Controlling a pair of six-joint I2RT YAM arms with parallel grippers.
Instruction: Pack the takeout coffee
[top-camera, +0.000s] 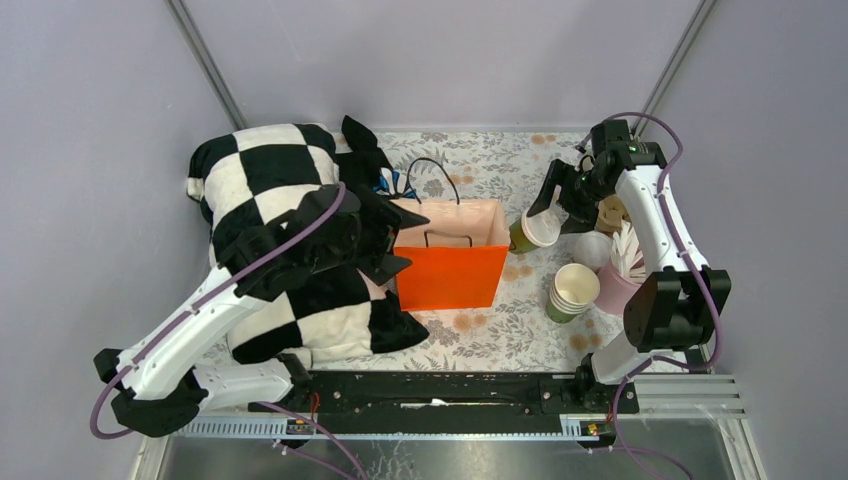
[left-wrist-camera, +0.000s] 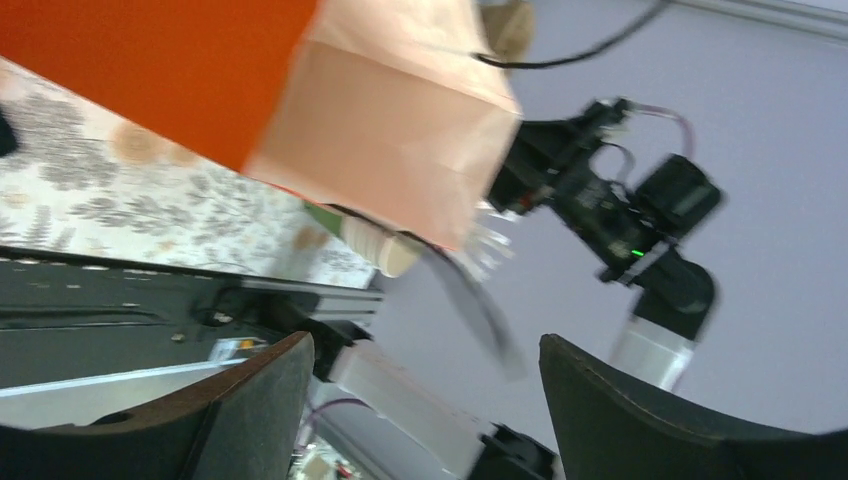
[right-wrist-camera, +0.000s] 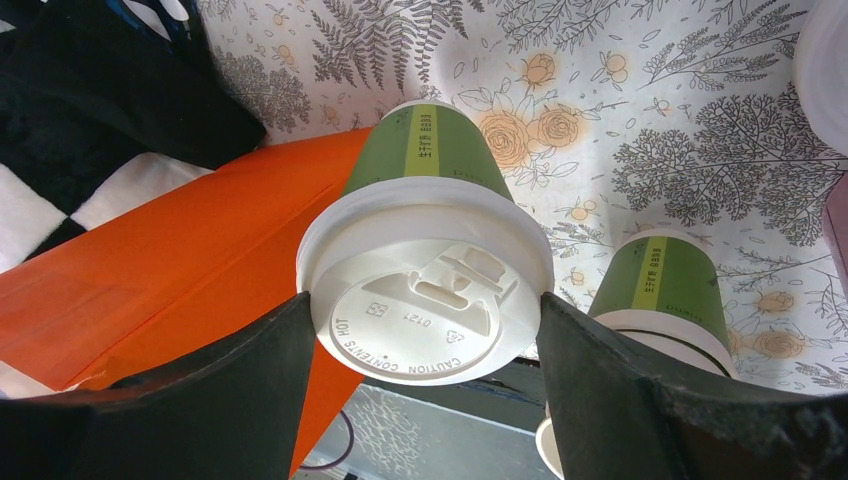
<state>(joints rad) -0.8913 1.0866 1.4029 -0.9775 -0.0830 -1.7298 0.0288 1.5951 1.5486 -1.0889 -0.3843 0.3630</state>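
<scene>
The takeout coffee (top-camera: 535, 230), a green paper cup with a white lid (right-wrist-camera: 425, 300), is tilted just right of the orange paper bag (top-camera: 450, 275). My right gripper (top-camera: 548, 212) is shut on it, one finger pressing each side of the lid rim (right-wrist-camera: 425, 320). The bag stands upright with its top open and black handles up. My left gripper (top-camera: 400, 240) hovers open at the bag's left side. Nothing is between its fingers (left-wrist-camera: 425, 350) in the left wrist view, where the bag's orange wall (left-wrist-camera: 150, 60) fills the upper left.
A stack of lidless green cups (top-camera: 572, 290) stands right of the bag, also in the right wrist view (right-wrist-camera: 660, 290). A pink cup of white sticks (top-camera: 618, 280) is beside it. A black-and-white checkered cloth (top-camera: 270, 200) lies heaped left of the bag, under the left arm.
</scene>
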